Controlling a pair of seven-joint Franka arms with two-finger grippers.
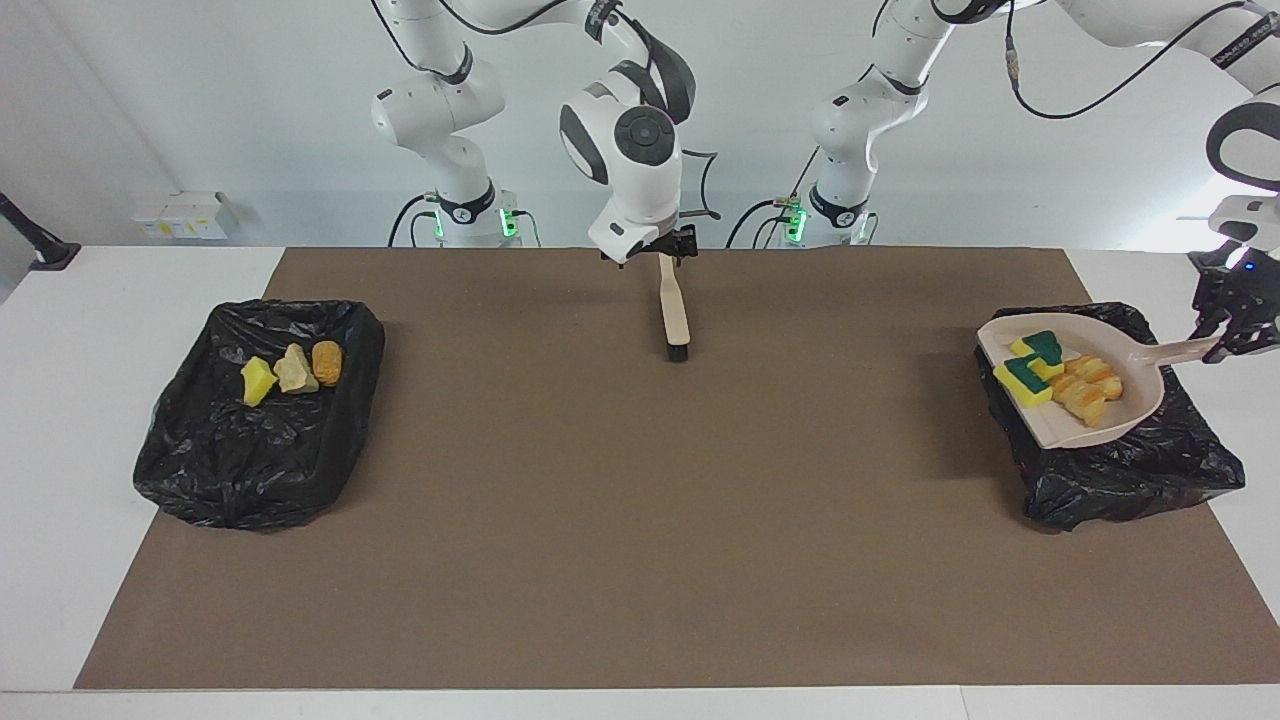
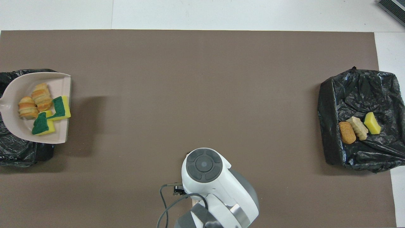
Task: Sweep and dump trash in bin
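- Left gripper [image 1: 1232, 330], raised at the table's end, clamps the dustpan [image 1: 1120, 420] handle; four trash scraps [image 1: 1060, 380] ride over a black bin [image 1: 1190, 465].
- Right gripper [image 1: 668, 252], tips down over the brush [image 1: 673, 310] handle; fingers unclear.
- Three scraps [image 1: 292, 370] lie in the second bin [image 1: 200, 470].

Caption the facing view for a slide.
Left end effector holds loaded dustpan over black-lined bin.

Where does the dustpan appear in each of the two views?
Facing view: the dustpan, loaded with scraps, is held by its handle in the left gripper over the black bin at the picture's right.
Overhead view: the dustpan is at the picture's left edge, handle cut off.
Shared landmark: that black bin under it.
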